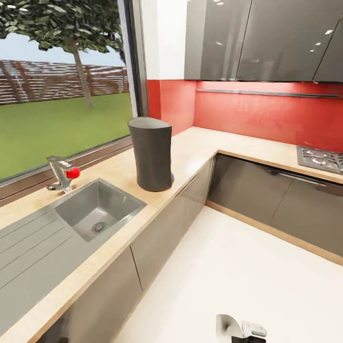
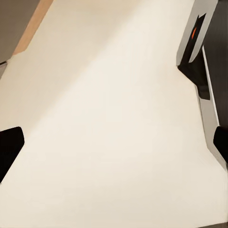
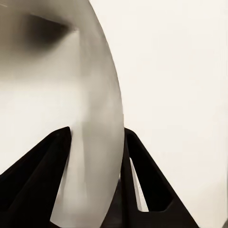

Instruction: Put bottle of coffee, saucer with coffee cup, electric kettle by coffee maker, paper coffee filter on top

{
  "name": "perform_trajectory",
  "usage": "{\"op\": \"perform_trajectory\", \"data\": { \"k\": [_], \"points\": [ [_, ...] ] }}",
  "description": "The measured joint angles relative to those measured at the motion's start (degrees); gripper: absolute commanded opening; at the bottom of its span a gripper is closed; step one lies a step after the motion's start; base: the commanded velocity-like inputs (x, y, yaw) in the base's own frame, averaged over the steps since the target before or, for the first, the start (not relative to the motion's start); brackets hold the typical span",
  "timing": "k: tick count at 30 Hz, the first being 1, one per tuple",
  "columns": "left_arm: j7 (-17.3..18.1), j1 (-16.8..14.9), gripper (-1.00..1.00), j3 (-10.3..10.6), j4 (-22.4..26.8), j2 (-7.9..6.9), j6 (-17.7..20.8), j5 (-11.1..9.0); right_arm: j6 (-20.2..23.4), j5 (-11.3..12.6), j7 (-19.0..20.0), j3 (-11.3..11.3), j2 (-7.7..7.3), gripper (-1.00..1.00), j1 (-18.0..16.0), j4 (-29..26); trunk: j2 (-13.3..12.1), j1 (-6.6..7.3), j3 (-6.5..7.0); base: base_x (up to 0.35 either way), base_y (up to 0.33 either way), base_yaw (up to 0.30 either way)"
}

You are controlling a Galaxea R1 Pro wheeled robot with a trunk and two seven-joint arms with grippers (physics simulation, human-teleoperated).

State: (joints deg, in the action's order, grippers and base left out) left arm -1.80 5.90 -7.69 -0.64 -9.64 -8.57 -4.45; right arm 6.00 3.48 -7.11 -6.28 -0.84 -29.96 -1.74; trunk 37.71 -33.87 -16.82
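Note:
The coffee maker is a tall dark grey body standing on the kitchen countertop just right of the sink, with its plain back toward me. At the lower edge of the head view, my right gripper is over the floor, well away from the counter. It is shut on the rim of the white round saucer, held on edge. Up close, the saucer sits between the black fingers of the right gripper. My left gripper is open, with its dark fingertips wide apart above bare floor.
A steel sink with a drainboard and a tap with a red knob sits left of the coffee maker, under a large window. A hob is at far right. Grey cupboards hang above. Cream floor spreads in front of the counter.

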Motion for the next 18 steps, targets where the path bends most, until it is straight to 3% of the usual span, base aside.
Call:
{"op": "perform_trajectory", "data": {
  "k": [18],
  "points": [
    [0.0, 0.0, 1.00, 0.1, 0.0, 0.13, 0.1, -0.1, 0.1, 0.1, -0.3, 0.0, -0.06, -1.00, 0.4, 0.0, 0.0, 0.00, 0.00, 0.233, -0.254, -0.256]
  ]
}}
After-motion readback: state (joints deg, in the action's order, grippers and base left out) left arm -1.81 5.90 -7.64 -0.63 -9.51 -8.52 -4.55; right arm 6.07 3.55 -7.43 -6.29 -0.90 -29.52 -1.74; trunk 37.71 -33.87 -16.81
